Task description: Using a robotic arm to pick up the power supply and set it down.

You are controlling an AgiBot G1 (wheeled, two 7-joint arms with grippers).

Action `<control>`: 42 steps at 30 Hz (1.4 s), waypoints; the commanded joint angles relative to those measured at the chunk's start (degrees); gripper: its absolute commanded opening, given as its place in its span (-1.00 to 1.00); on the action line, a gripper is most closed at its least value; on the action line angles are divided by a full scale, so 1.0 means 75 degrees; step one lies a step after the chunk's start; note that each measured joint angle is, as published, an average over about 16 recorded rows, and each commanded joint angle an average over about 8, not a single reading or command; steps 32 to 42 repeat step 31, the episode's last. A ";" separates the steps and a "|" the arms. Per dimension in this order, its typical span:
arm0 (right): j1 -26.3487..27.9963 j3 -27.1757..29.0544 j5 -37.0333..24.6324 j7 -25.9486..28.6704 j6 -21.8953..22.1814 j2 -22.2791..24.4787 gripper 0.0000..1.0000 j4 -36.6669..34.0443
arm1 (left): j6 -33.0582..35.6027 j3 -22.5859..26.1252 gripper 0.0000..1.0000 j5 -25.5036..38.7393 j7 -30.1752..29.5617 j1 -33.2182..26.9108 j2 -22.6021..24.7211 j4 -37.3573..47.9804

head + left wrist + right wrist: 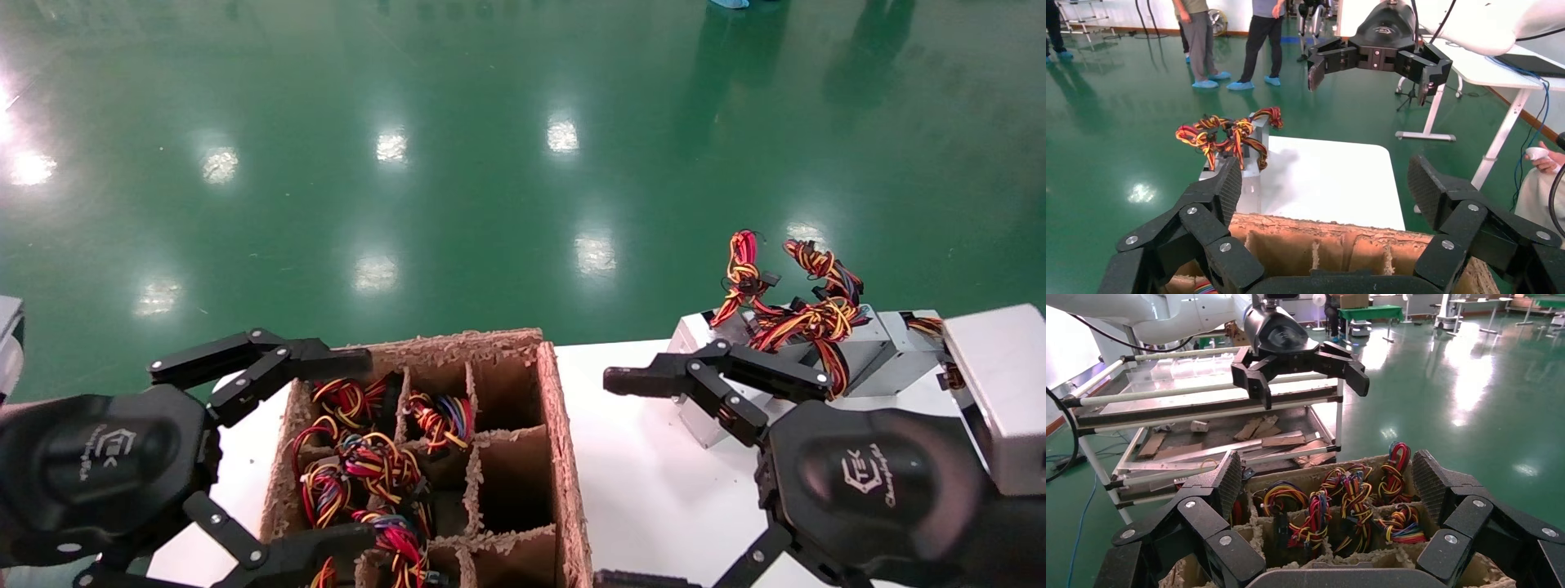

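Two grey power supplies (878, 347) with knotted red, yellow and black wires lie on the white table (654, 465) at the back right, also in the left wrist view as power supplies (1251, 162). More power supplies (368, 461) stand in the left cells of a brown cardboard divider box (564, 457); only their wire bundles (1352, 502) show. My left gripper (364, 447) hovers open over the box's left side, holding nothing. My right gripper (609, 482) is open and empty above the table between box and grey units. Each wrist view shows its own spread fingers (1223, 190) (1226, 484).
The box's right-hand cells look empty. A large grey block (1001, 392) at the right is part of my right arm. Green floor lies beyond the table. A metal rack (1199, 404) stands behind the left arm, and people (1199, 37) and a white desk (1474, 61) stand further off.
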 commanded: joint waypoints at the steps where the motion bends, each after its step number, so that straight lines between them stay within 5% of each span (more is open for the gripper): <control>1: 0.0003 0.0001 0.0004 0.0001 0.0002 0.0002 1.00 0.0000 | 0.0000 0.0000 1.00 0.0000 0.0000 0.0000 0.0000 0.0000; 42: -0.0018 -0.0003 -0.0027 0.0033 0.0188 -0.0018 1.00 -0.0002 | 0.0000 0.0000 1.00 0.0000 0.0000 0.0000 0.0000 0.0000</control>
